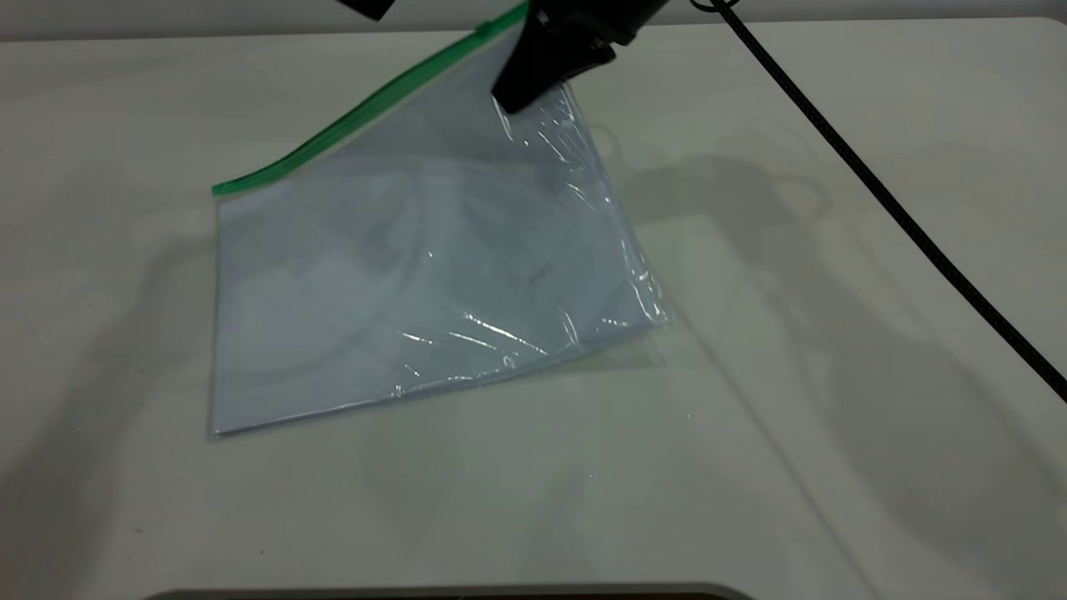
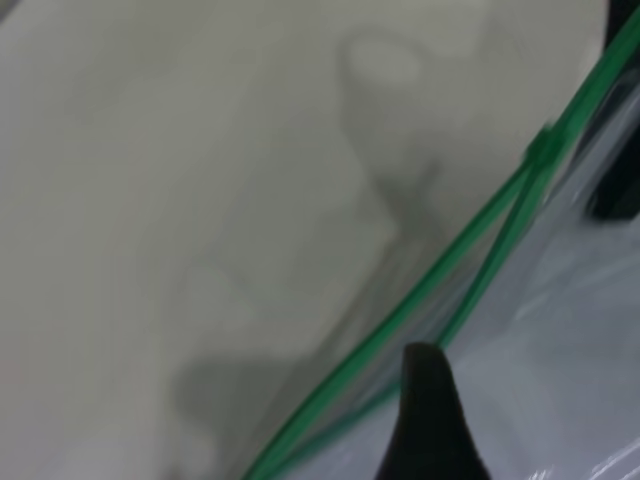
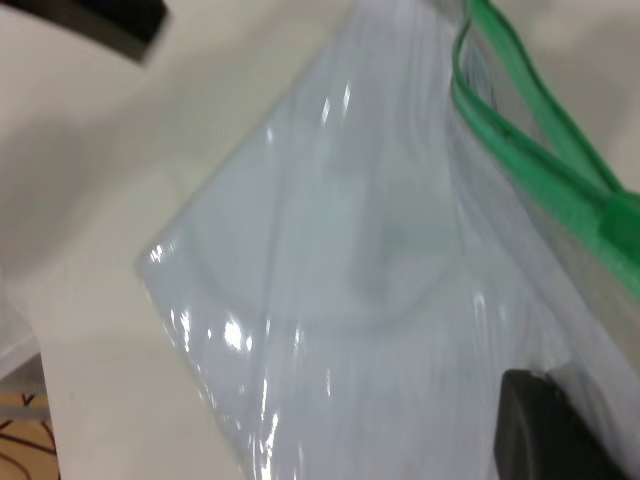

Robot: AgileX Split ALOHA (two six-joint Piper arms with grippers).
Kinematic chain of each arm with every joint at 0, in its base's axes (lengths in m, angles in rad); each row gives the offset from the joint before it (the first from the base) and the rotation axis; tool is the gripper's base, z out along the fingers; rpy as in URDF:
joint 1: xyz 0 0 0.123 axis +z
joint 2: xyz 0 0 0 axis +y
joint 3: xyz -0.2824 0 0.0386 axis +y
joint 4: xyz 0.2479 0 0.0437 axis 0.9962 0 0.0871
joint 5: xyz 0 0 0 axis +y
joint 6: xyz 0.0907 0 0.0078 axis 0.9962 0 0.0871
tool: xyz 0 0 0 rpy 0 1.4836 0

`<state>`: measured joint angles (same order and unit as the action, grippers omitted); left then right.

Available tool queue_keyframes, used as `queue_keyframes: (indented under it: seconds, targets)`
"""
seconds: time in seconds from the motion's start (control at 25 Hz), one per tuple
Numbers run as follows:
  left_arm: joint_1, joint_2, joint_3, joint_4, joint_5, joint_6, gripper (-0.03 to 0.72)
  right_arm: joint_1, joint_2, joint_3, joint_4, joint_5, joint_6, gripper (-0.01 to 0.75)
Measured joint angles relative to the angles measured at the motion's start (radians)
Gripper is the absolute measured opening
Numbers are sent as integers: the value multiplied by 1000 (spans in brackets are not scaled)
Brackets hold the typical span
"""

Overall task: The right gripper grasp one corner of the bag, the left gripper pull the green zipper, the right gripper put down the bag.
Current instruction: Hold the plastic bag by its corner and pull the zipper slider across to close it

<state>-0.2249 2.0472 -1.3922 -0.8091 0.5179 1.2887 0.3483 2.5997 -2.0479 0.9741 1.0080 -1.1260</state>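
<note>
The bag (image 1: pixel 417 275) is a clear pouch with nothing inside. Its near edge rests on the table and its far right corner is raised. My right gripper (image 1: pixel 510 102) is shut on that raised corner; one finger (image 3: pixel 550 435) presses the plastic in the right wrist view. The green zipper (image 1: pixel 350 125) runs along the far edge, with its slider (image 1: pixel 482 31) close to the right gripper. In the left wrist view the two green tracks (image 2: pixel 440 290) part below the slider (image 2: pixel 540 148). My left gripper (image 1: pixel 367 7) hovers above the zipper, open, with one finger (image 2: pixel 430 420) over the bag.
A black cable (image 1: pixel 884 200) crosses the table from the top centre to the right edge. The pale table (image 1: pixel 834 467) is bare around the bag. A dark rim (image 1: pixel 433 593) lies at the near edge.
</note>
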Motion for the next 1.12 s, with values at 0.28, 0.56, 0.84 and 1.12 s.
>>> queue_keyframes:
  seconds: [0.28,0.56,0.84,1.12]
  targets:
    - [0,10,-1,-97,21,75,587,0,2,0,156,-4,-202,46]
    - [0,10,-1,-99,31,136,587,0,2,0,179,123,-330,33]
    - [0,10,-1,-99,127,189,587,0,2,0,186,153,-360,33]
    - [0,10,-1,-99,140,227,582,2,2,0,184,153,-361,33]
